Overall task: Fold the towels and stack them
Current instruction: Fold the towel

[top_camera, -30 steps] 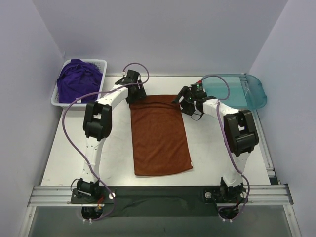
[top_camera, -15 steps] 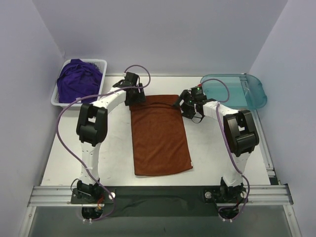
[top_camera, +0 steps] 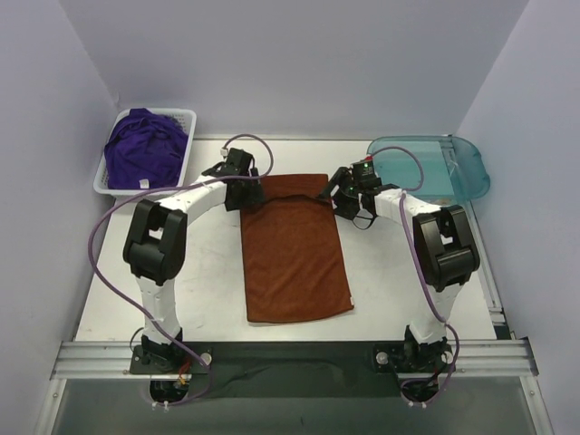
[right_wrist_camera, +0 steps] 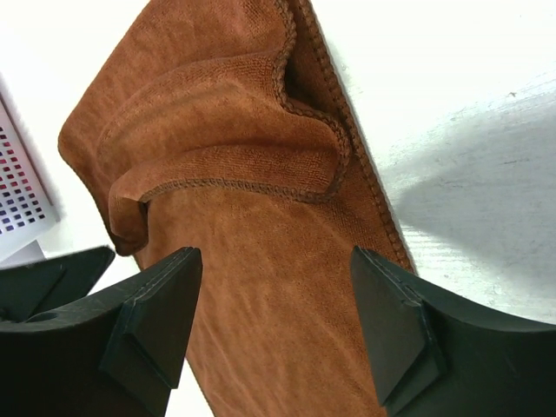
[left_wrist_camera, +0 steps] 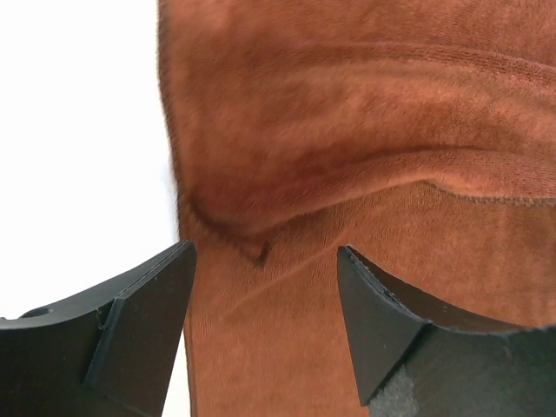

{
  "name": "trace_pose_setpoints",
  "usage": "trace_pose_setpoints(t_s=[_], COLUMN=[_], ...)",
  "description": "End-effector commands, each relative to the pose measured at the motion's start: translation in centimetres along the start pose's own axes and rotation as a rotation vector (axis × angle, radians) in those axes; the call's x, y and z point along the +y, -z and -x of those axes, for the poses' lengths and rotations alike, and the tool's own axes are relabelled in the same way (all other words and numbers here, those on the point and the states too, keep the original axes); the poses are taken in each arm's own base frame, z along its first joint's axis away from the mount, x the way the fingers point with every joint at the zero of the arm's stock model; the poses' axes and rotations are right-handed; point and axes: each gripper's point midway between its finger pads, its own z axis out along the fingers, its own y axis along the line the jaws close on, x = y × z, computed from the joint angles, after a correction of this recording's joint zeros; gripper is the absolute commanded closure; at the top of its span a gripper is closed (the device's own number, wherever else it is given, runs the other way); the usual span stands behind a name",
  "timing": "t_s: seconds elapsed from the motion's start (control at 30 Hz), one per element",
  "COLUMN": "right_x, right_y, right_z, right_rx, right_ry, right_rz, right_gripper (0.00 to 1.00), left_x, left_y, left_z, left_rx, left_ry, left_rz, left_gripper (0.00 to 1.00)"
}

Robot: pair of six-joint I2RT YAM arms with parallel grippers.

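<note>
A rust-orange towel (top_camera: 294,258) lies flat along the middle of the table, its far edge rumpled into a short folded-over ridge. My left gripper (top_camera: 248,193) hovers open over the towel's far-left corner. In the left wrist view the towel (left_wrist_camera: 347,130) fills the middle and right of the frame, and the left gripper (left_wrist_camera: 265,261) stands with its jaws apart over the edge. My right gripper (top_camera: 336,196) is open at the far-right corner. The right wrist view shows the right gripper (right_wrist_camera: 276,261) straddling the towel (right_wrist_camera: 226,130) below the ridge, empty. Purple towels (top_camera: 143,149) are heaped in the basket.
A white slotted basket (top_camera: 191,136) stands at the far left corner of the table, and part of the basket (right_wrist_camera: 17,191) shows in the right wrist view. A translucent teal tray (top_camera: 458,168) sits at the far right. Walls enclose the table on three sides.
The left arm's elbow has swung out to the left and its gripper has moved over the towel's far-left corner. The right gripper has shifted little. Both grippers stay open.
</note>
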Motion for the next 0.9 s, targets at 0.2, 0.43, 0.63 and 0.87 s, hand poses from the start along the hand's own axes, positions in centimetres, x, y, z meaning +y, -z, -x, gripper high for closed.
trace_pose_setpoints(t_s=[0.2, 0.43, 0.63, 0.87], right_x=[2.3, 1.9, 1.1, 0.7], right_y=[1.1, 0.3, 0.0, -0.2], right_z=[2.7, 2.8, 2.6, 2.7], right_rx=[-0.106, -0.108, -0.103, -0.103], right_ry=[-0.059, -0.103, -0.114, -0.123], right_rz=[0.072, 0.081, 0.07, 0.069], right_gripper=[0.36, 0.39, 0.4, 0.4], left_x=[-0.9, -1.4, -1.7, -1.1], left_y=[3.6, 2.1, 0.3, -0.8], left_z=[2.5, 2.1, 1.6, 0.5], left_rx=[-0.155, -0.133, -0.105, -0.072], left_ry=[0.284, 0.336, 0.339, 0.323], left_rz=[-0.063, -0.055, -0.033, 0.004], left_gripper=[0.22, 0.36, 0.45, 0.5])
